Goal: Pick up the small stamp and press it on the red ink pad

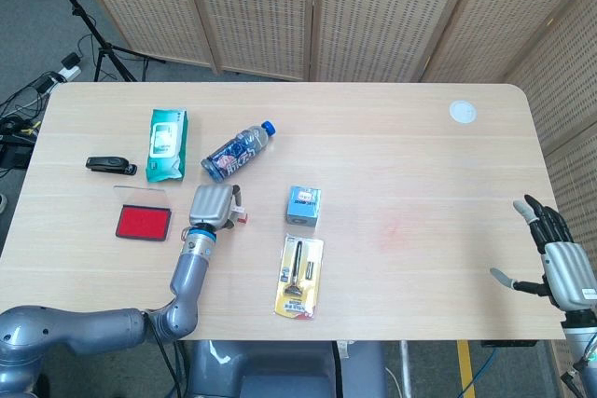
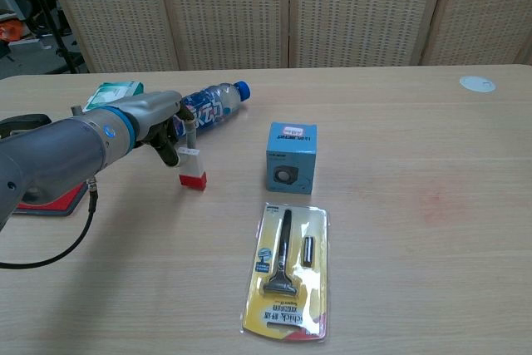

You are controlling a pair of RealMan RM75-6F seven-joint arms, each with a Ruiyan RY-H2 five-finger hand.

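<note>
I am pinching the small stamp (image 2: 192, 169) in my left hand (image 2: 160, 125), its red base hanging just under the fingers, above the bench (image 2: 399, 164). The red ink pad (image 1: 143, 222) is lying open just left of that hand, while my right hand (image 1: 562, 266) is idling spread, far right.

Head view overhead; chest view low, frontal.

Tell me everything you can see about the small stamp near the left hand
The small stamp is a little block with a red base and a white upper part, seemingly plastic. It stands roughly upright, slightly tilted, over the wooden table; whether its base still touches the table cannot be told. The left hand holds it by the top from its left side. It sits between the water bottle behind it and the blue box to its right.
</note>
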